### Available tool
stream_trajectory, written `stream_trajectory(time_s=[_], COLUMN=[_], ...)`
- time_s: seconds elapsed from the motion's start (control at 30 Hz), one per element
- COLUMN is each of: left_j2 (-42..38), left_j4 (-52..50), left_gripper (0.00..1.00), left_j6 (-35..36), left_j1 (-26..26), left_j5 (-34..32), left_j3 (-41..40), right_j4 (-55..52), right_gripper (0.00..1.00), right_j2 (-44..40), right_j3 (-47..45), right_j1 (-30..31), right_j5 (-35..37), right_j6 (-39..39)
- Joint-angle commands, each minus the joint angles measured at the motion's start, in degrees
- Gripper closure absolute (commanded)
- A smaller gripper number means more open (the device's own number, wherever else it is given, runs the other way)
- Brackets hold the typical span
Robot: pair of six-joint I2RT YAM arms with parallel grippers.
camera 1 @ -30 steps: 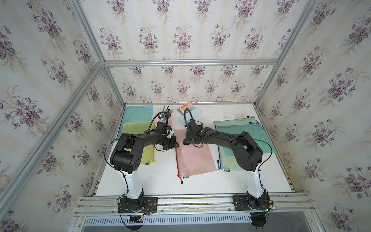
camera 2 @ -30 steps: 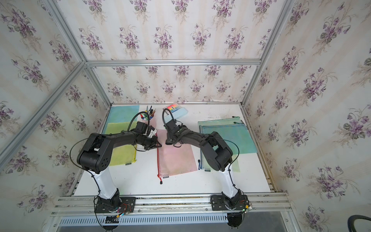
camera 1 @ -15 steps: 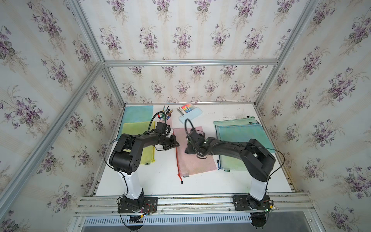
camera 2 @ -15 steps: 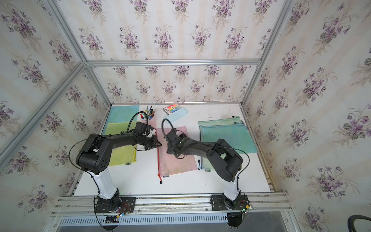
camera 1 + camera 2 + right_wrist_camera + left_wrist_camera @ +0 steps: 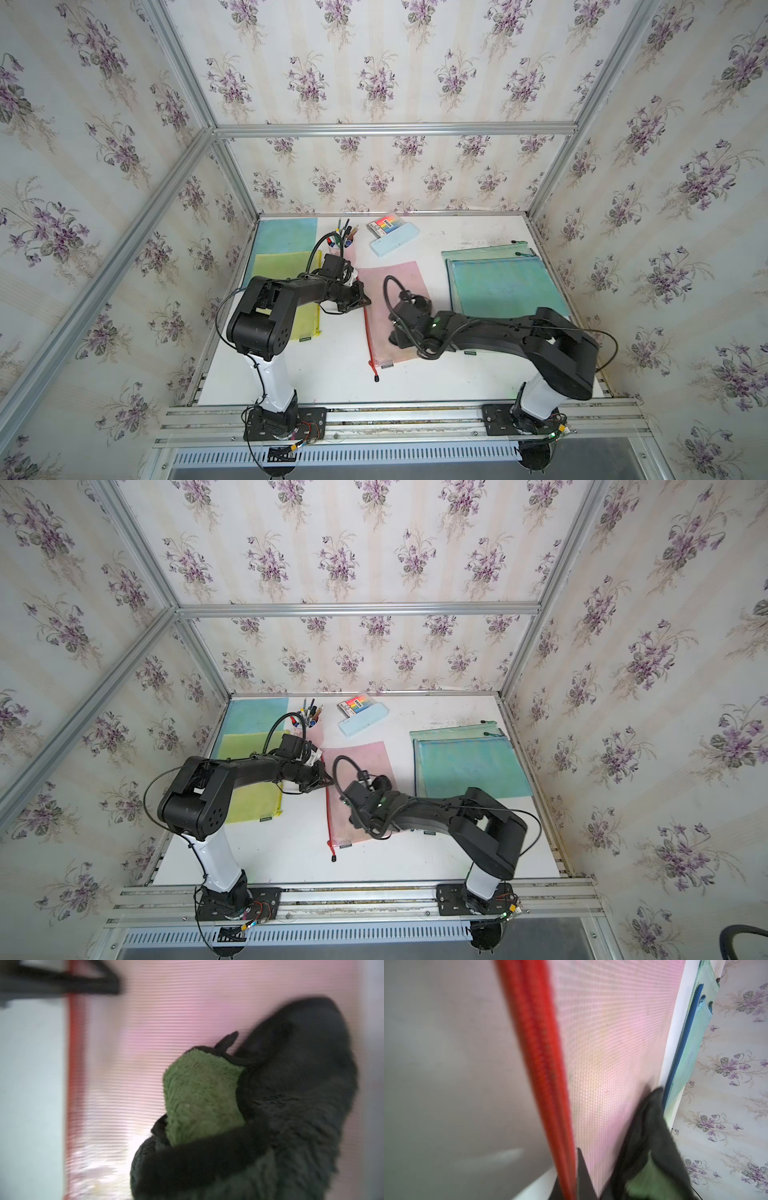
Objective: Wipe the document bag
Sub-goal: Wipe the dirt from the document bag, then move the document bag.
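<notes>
While right tool (image 5: pixel 398 337) grips one cloth (image 5: pixel 291 1095), left tool (image 5: pixel 361 300), shut, touches one pink bag (image 5: pixel 390 274).

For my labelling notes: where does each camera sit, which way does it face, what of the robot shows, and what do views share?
Both top views: high at the front, facing down at the table; left arm and right arm show whole.
Left wrist: low, facing along the pink document bag; left gripper tips show, shut on its red zipper edge.
Right wrist: facing down on the cloth that the right gripper holds over the bag.
Shared: all show the bag; left wrist also shows the cloth.
</notes>
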Motion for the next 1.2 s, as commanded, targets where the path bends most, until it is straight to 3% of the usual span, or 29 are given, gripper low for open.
stream_trajectory(time_s=[0.0,0.1,0.23,0.33,0.67,0.8,1.0,1.17], left_j2=[0.6,0.3,-1.3,-2.2,-14.8,-19.1,-25.5,-25.9], left_j4=[1.3,-0.1,-3.7,-6.5,-23.3,-33.3,-55.4,-67.3], left_gripper=[1.00,1.00,1.00,1.00,1.00,1.00,1.00,1.00], left_j6=[-0.2,0.8,4.0,6.3,15.3,18.5,24.2,27.1], left_j1=[0.0,-0.1,0.0,-0.2,0.0,0.4,1.2,5.3], left_j5=[1.2,1.3,0.2,-0.2,-4.2,-7.0,-16.8,-26.4], left_j3=[0.5,0.9,1.4,1.9,2.4,5.2,14.8,19.9], right_j4=[0.9,-0.3,-4.7,-4.5,-1.4,-4.1,-4.7,-3.9], right_gripper=[0.78,0.78,0.78,0.78,0.78,0.78,0.78,0.78], right_j2=[3.1,-3.7,-18.4,-25.2,-15.4,-11.5,-12.7,-6.4], right_j3=[3.3,-3.8,-16.6,-20.7,-15.9,-12.8,-5.2,4.0], right_j1=[4.3,1.9,-7.9,-13.3,-13.4,-13.6,-17.2,-17.6], right_j5=[0.1,1.9,5.9,5.3,-0.5,1.7,2.3,-0.9], right_j6=[-1.8,1.0,3.8,2.8,-0.7,-3.6,-7.4,-11.6])
